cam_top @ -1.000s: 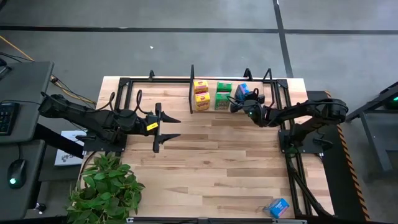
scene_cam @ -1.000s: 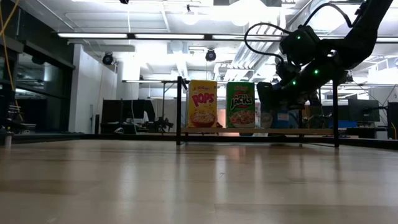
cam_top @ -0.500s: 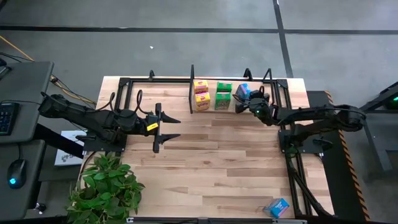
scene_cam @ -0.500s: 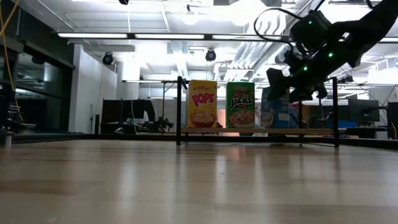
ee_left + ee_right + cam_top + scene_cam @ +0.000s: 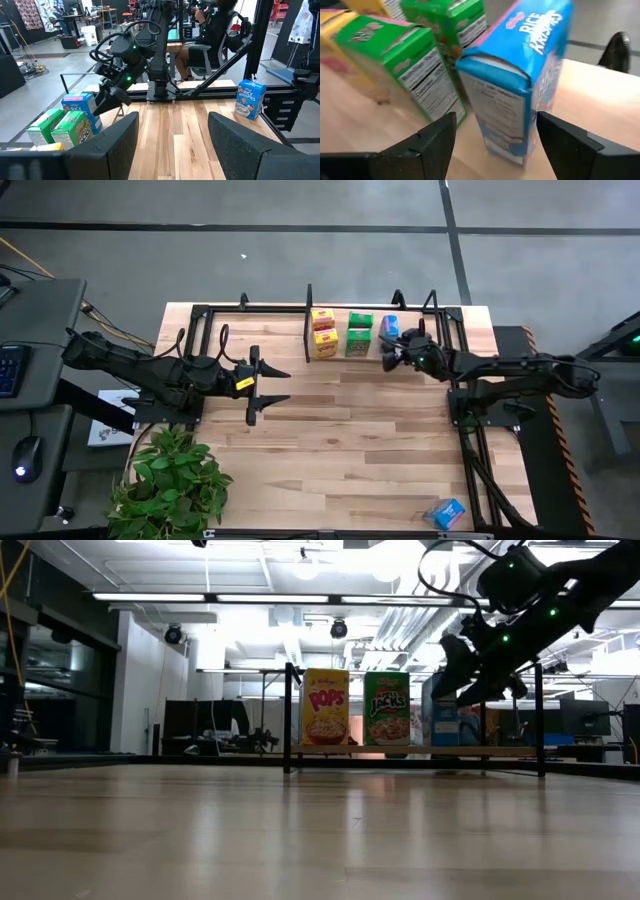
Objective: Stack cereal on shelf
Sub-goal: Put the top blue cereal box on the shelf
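On the shelf (image 5: 350, 749) at the table's far side stand cereal boxes on their bases: yellow (image 5: 322, 332), green (image 5: 359, 332) and blue (image 5: 390, 326). In the low view they show as yellow (image 5: 325, 707), green (image 5: 386, 708) and blue (image 5: 445, 722). My right gripper (image 5: 390, 354) hangs open just before the blue box (image 5: 520, 75), raised a little and tipped down, its fingers (image 5: 427, 142) on either side without touching. My left gripper (image 5: 275, 385) waits open above the table's left middle.
Another blue cereal box (image 5: 445, 513) lies at the table's near right corner, also seen in the left wrist view (image 5: 250, 99). The shelf's black posts (image 5: 289, 715) rise beside the boxes. A potted plant (image 5: 170, 480) stands at the near left corner.
My right gripper has drawn back from the blue box toward the table's near right and risen, tipping more steeply down. The blue box has stayed upright on the shelf beside the green ones.
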Available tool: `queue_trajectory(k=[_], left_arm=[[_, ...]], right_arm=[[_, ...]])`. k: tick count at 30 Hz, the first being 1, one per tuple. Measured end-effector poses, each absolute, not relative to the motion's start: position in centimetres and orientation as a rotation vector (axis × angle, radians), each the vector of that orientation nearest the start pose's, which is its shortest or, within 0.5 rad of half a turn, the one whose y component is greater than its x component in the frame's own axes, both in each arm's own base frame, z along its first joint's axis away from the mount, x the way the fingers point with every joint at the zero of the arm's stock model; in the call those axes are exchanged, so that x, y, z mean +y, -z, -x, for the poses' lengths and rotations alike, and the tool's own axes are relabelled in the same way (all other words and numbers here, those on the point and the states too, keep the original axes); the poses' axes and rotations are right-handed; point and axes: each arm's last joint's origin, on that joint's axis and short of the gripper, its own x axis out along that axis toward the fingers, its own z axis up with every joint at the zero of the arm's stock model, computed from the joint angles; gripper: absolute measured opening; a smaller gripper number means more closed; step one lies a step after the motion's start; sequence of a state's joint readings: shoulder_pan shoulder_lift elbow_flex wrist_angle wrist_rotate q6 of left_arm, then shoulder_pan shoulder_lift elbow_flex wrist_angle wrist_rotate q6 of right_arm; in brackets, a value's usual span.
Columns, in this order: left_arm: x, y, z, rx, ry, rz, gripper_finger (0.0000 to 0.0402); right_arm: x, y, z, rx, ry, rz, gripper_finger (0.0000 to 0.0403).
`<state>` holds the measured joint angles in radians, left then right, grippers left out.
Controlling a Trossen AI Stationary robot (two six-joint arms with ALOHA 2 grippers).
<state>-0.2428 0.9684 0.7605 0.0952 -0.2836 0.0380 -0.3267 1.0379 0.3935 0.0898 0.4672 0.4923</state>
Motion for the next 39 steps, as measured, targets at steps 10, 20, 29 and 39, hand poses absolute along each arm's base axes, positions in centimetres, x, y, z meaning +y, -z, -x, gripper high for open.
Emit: queue_trajectory(k=[10,20,29,39], left_arm=[[-4.4,-31.8,-21.3,0.110,-0.039,-0.067,0.0230],[-4.4,-31.8,-21.3,0.110,-0.039,-0.067,0.0230],[-4.4,-31.8,-21.3,0.110,-0.039,-0.067,0.0230],[-4.4,-31.9,-21.3,0.103,-0.039,-0.065,0.0230]], right_arm=[[-6.4,-19.9,-17.8,0.514,0.933,-0.395,0.0167],[-4.5,-21.7,-18.7,0.562,0.819,-0.365,0.0010],[-3.7,-22.4,-19.1,0.535,0.787,-0.356,0.0005],[-4.1,-21.4,-18.9,0.555,0.957,-0.341,0.0000]])
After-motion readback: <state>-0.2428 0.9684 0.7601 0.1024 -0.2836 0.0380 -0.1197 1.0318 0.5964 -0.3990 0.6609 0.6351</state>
